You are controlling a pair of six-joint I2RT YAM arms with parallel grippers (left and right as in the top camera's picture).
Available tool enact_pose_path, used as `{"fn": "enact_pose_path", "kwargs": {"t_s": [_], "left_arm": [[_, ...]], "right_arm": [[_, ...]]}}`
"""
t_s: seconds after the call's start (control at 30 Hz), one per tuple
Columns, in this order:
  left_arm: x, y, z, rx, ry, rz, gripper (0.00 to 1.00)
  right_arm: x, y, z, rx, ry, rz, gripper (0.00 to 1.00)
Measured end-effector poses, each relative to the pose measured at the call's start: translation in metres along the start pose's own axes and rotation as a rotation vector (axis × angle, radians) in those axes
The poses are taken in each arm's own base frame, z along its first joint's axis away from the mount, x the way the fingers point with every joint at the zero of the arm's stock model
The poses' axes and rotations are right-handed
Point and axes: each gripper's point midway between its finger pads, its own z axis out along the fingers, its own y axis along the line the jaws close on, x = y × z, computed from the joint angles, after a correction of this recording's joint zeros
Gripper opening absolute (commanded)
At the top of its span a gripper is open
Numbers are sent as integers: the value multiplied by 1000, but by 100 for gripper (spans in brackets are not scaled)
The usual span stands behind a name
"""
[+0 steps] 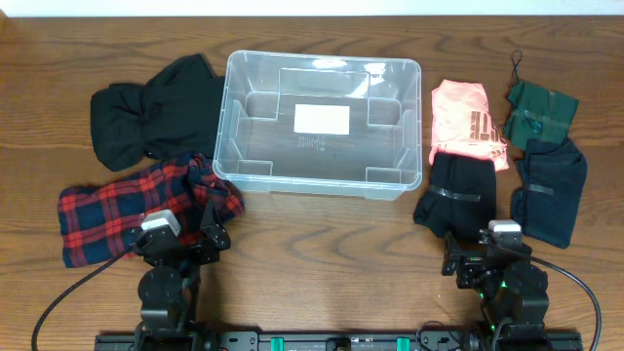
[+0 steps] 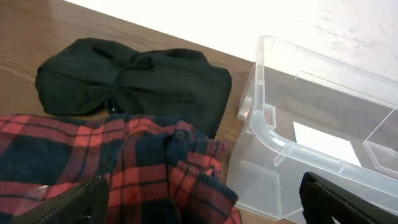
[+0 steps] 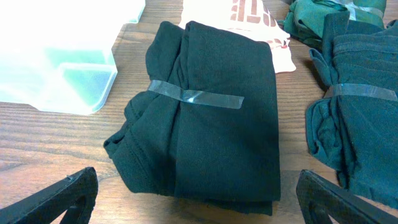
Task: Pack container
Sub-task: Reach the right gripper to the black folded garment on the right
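Observation:
The clear plastic container (image 1: 322, 122) stands empty at the table's middle back, with a white label on its bottom; it also shows in the left wrist view (image 2: 323, 149). My left gripper (image 1: 185, 242) is open, just in front of a red plaid shirt (image 1: 136, 207) that shows at the lower left of the left wrist view (image 2: 124, 168). My right gripper (image 1: 487, 255) is open, just in front of a black folded garment bound with tape (image 1: 453, 193), seen close in the right wrist view (image 3: 211, 112). Neither gripper holds anything.
A black garment (image 1: 156, 109) lies left of the container. Right of it lie a pink shirt (image 1: 466, 122), a green bundle (image 1: 536, 109) and a dark taped bundle (image 1: 551, 187). The table's front edge is by the arm bases.

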Motion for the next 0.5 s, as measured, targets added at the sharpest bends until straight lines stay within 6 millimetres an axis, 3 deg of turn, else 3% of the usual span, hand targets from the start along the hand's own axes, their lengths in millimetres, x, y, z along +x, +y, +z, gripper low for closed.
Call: {"fn": "enact_pose_path", "kwargs": {"t_s": [0.5], "left_arm": [[0, 0, 0, 0, 0, 0, 98]], "right_arm": [[6, 0, 0, 1, 23, 0, 99]]}}
